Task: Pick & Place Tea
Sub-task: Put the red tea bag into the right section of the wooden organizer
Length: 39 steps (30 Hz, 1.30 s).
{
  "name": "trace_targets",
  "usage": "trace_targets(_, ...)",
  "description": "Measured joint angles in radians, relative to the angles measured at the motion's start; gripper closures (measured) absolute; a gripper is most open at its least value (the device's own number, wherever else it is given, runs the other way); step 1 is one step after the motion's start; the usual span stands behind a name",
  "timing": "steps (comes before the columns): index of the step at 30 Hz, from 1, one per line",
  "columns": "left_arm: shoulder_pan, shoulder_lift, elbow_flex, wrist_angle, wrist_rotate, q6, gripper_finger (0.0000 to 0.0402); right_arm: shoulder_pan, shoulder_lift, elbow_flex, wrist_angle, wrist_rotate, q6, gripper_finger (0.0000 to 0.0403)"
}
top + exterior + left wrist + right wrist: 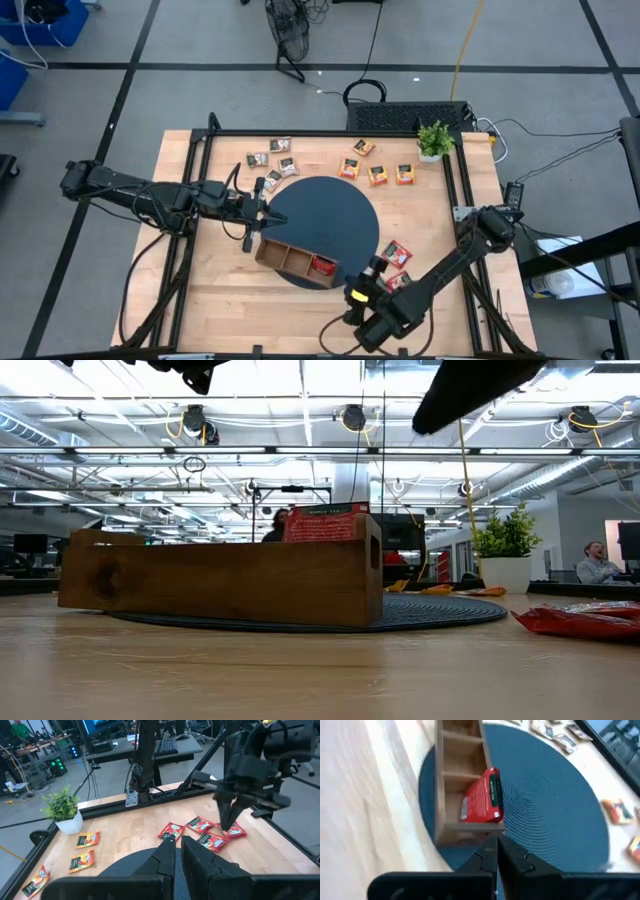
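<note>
One red tea sachet (482,800) stands in the end compartment of the wooden tray (290,259); other sachets lie loose on the table (430,215). Both the left gripper (262,211) and right gripper (496,851) are pressed together, empty. Only the low view and the left wrist view show a person (597,563).

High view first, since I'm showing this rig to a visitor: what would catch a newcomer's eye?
Likely the dark round mat mid-table, with the wooden tray on its near-left edge holding one red sachet in its right end compartment. Around it lie sachets by colour: brown ones far left, orange ones by the potted plant, red ones near the right gripper.
</note>
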Motion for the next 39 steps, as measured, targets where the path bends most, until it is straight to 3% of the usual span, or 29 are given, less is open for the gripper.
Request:
trace_targets(2, 0.000, 0.000, 0.000, 0.000, 0.000, 0.000, 0.0364, -0.032, -0.001, 0.003, -0.065, -0.098, -0.015, 0.0401)
trace_targets(4, 0.000, 0.000, 0.000, 0.000, 0.000, 0.000, 0.0364, -0.076, -0.001, 0.014, -0.162, -0.277, 0.018, 0.0389)
trace_targets(6, 0.000, 0.000, 0.000, 0.000, 0.000, 0.000, 0.0364, -0.123, -0.002, 0.018, -0.286, -0.466, 0.083, 0.0368)
trace_targets(8, 0.000, 0.000, 0.000, 0.000, 0.000, 0.000, 0.0364, -0.160, -0.002, 0.005, -0.414, -0.572, 0.123, 0.0338)
trace_targets(13, 0.000, 0.000, 0.000, 0.000, 0.000, 0.000, 0.0364, -0.190, -0.003, -0.070, -0.611, -0.586, 0.133, 0.0245)
trace_targets(17, 0.000, 0.000, 0.000, 0.000, 0.000, 0.000, 0.0364, -0.205, -0.002, -0.164, -0.596, -0.617, 0.122, 0.0165)
trace_targets(21, 0.000, 0.000, 0.000, 0.000, 0.000, 0.000, 0.0364, -0.213, -0.015, -0.262, -0.574, -0.636, 0.082, 0.0115)
trace_targets(27, 0.000, 0.000, 0.000, 0.000, 0.000, 0.000, 0.0364, -0.207, -0.210, -0.429, -0.505, -0.615, 0.206, 0.0103)
trace_targets(34, 0.000, 0.000, 0.000, 0.000, 0.000, 0.000, 0.0364, -0.206, -0.520, -0.663, -0.091, -0.690, 0.360, 0.0113)
trace_targets(39, 0.000, 0.000, 0.000, 0.000, 0.000, 0.000, 0.0364, -0.206, -0.569, -0.818, 0.149, -0.724, 0.337, 0.0110)
